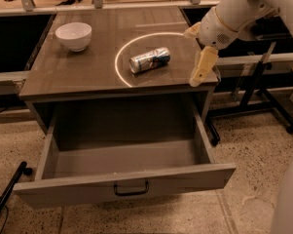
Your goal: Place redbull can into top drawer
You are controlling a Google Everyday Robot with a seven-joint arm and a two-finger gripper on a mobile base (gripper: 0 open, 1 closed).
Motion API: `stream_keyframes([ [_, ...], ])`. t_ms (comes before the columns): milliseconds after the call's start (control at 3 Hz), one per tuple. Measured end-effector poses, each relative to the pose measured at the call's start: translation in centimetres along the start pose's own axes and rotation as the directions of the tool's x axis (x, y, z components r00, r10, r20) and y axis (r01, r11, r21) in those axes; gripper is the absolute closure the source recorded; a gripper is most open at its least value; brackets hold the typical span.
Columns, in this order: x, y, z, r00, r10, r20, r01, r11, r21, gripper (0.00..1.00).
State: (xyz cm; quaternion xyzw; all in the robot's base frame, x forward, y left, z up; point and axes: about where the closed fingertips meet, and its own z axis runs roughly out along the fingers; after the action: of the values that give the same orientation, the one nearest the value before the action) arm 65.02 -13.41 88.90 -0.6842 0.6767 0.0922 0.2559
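Observation:
The redbull can (150, 60) lies on its side on the cabinet top (78, 74), inside a bright ring of light, silver with blue panels. The top drawer (126, 184) is pulled wide open below it and holds nothing; its dark handle (131, 189) sits at the centre of the front panel. My gripper (197, 57) hangs over the right edge of the cabinet top, to the right of the can and apart from it. It is open and empty, with one cream finger (203, 67) pointing down.
A white bowl (73, 35) stands at the back left of the cabinet top. A black metal stand with wheeled legs (263, 99) is to the right of the cabinet. A dark bar (7, 194) lies on the floor at lower left.

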Motion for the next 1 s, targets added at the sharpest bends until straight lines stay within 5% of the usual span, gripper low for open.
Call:
stream_keyframes([
  [1000, -2.8, -3.7, 5.7, 0.992, -0.108, -0.070, 0.103, 0.9921, -0.072, 0.00],
])
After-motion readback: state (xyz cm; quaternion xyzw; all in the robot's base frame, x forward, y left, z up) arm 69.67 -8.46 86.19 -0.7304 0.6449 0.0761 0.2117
